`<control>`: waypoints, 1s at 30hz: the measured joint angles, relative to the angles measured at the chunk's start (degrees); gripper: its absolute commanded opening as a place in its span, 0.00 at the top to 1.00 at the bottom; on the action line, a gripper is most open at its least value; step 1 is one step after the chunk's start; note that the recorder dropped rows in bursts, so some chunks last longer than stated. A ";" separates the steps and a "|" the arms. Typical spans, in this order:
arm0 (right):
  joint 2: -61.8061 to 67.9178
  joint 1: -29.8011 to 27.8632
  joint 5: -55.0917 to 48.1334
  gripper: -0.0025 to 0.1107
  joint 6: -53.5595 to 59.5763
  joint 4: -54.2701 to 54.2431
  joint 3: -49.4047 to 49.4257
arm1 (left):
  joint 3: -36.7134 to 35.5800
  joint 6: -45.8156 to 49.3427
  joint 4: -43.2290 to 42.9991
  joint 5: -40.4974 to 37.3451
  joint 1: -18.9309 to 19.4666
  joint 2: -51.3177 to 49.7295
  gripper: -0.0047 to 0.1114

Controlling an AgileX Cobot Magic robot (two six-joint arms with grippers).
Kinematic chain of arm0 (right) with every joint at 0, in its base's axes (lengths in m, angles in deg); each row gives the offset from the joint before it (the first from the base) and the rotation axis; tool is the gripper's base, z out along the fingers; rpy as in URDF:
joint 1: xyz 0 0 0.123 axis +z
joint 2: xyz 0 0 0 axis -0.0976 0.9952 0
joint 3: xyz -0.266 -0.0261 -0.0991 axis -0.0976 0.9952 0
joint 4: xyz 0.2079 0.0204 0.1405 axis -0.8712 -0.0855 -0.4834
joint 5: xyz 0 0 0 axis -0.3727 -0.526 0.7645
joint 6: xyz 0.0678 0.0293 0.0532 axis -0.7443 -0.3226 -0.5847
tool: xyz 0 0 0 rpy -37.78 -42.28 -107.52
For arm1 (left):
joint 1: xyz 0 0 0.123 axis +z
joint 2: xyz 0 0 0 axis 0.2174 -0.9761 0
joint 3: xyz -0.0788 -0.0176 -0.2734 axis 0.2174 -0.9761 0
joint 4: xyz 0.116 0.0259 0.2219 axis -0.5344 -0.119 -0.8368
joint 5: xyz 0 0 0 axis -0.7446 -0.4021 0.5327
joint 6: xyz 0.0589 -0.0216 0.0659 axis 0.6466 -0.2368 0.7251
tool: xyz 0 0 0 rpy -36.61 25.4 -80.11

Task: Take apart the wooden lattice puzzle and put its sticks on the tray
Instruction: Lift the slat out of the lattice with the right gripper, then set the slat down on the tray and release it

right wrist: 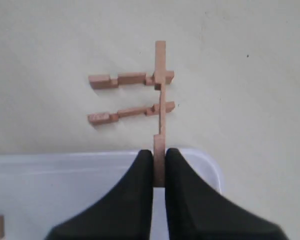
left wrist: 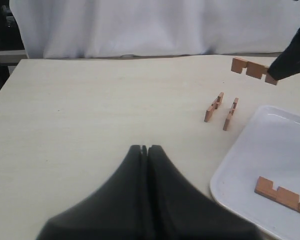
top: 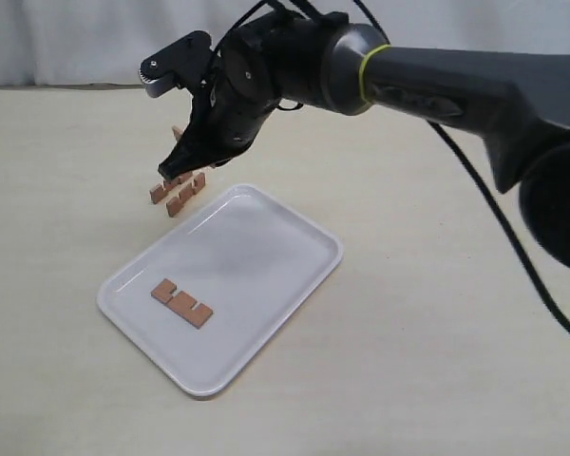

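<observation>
The lattice puzzle no longer stands as a grid. Two of its sticks (top: 177, 193) stand parallel on edge on the table, just off the tray's far corner, also shown as the sticks (left wrist: 221, 107) in the left wrist view. My right gripper (right wrist: 159, 154) is shut on a third notched stick (right wrist: 160, 95), held above that pair and apart from it; this lifted stick (left wrist: 249, 69) also shows in the left wrist view. A fourth stick (top: 181, 303) lies flat on the white tray (top: 266, 237). My left gripper (left wrist: 146, 148) is shut and empty over bare table.
The right arm (top: 437, 81) reaches across the scene from the right, above the table. A white curtain (left wrist: 150, 25) hangs behind the table's far edge. The tray's corner (right wrist: 205, 165) lies under the right gripper.
</observation>
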 measured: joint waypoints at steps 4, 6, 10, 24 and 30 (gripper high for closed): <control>-10.46 1.06 7.28 0.94 2.09 -5.28 17.29 | 0.00 0.00 0.00 0.00 0.00 0.00 0.96; -15.95 2.93 13.34 0.94 2.48 -6.21 26.57 | 0.00 0.00 0.00 0.00 0.00 0.00 0.96; -22.15 5.78 22.65 0.94 2.73 -8.69 39.97 | 0.00 0.00 0.00 0.00 0.00 0.00 0.96; -17.49 5.82 24.26 0.94 -0.13 -11.35 43.29 | 0.00 0.00 -0.09 0.00 0.00 0.00 0.96; -15.05 5.82 24.26 0.91 -0.13 -11.86 43.42 | 0.00 0.00 -0.09 0.00 0.00 0.00 0.96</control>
